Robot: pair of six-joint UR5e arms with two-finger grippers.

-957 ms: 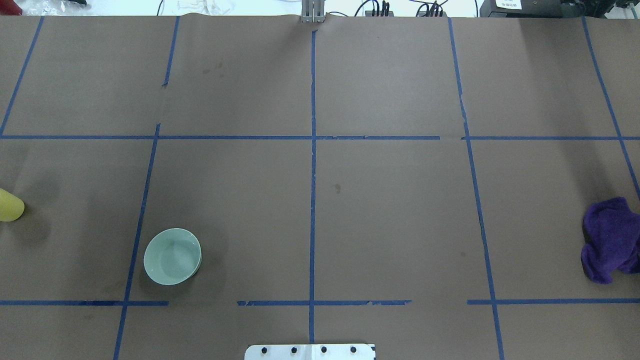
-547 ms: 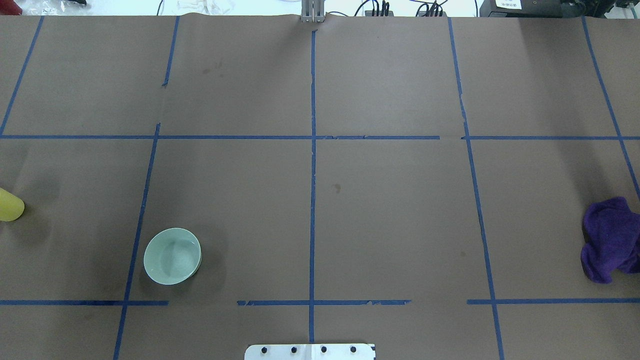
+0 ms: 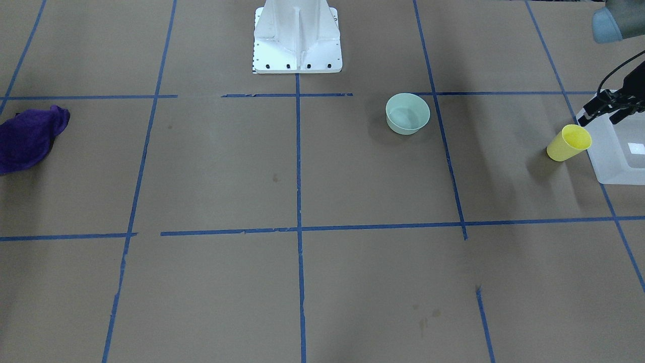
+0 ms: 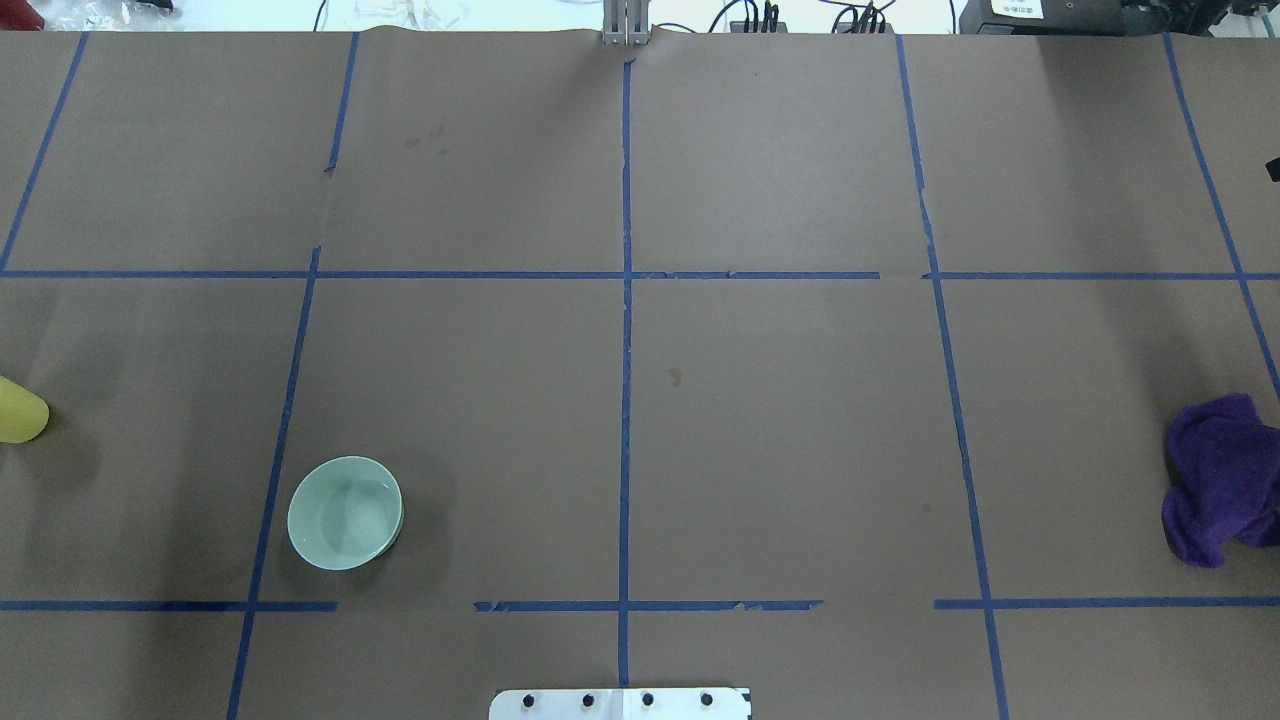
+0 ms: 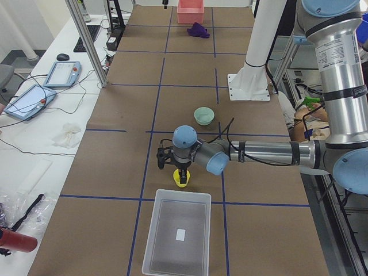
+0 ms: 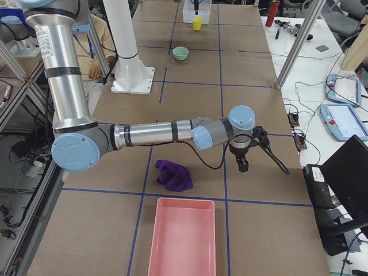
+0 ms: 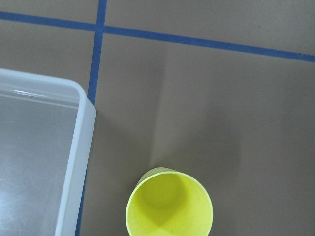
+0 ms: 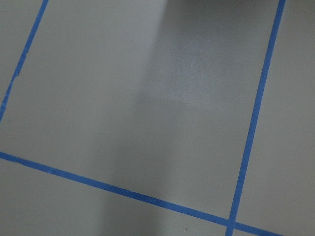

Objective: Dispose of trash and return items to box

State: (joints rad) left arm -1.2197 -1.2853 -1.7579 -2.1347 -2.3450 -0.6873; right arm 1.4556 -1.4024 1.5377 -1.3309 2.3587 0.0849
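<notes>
The yellow cup [image 3: 568, 142] stands upright just beside the frosted box [image 3: 617, 151], at the table's left end. In the left wrist view the cup [image 7: 170, 204] is below me and the box wall [image 7: 74, 162] is to its left. My left gripper [image 3: 597, 121] hovers open above the cup and the box edge, holding nothing. The mint-green bowl [image 4: 345, 512] sits upright and empty near the robot base. My right gripper [image 6: 242, 165] hangs over bare table beyond the purple cloth; it is open.
A crumpled purple cloth [image 4: 1215, 480] lies at the table's right end, with a pink tray [image 6: 181, 236] just past it. The white robot base [image 3: 297, 35] stands at the near middle edge. Blue tape lines cross the brown paper.
A small dark part has come into the overhead view at its right edge. The shadow near the cup has shifted slightly. Cup, bowl and cloth have not moved.
</notes>
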